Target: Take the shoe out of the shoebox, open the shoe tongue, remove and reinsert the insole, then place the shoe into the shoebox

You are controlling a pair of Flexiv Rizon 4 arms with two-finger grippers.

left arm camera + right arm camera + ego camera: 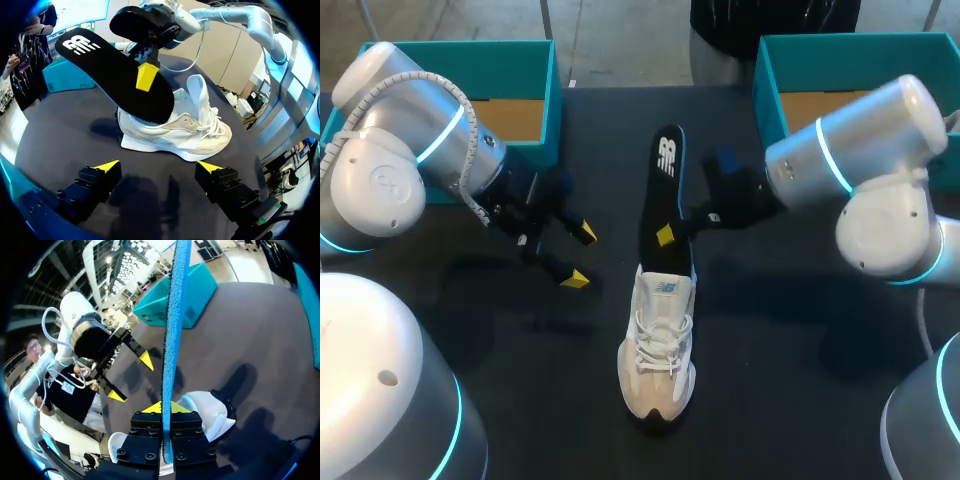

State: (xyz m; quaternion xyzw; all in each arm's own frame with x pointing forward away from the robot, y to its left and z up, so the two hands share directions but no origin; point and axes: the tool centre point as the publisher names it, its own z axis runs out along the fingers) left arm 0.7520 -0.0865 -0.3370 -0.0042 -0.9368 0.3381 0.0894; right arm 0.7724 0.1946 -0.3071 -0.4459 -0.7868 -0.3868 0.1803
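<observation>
Your right jaws are pinching the black insole (658,200) near its middle, with one yellow fingertip (665,236) pressed on its upper face. The insole's lower end is at the opening of the white shoe (658,345). The shoe stands on the tabletop (770,350) just under the right jaws and ahead of your left jaws, side-on to them. Your left jaws are spread wide with nothing between them, apart from the shoe. A teal shoebox (552,100) sits behind the left jaws and a second teal shoebox (768,90) behind the right.
</observation>
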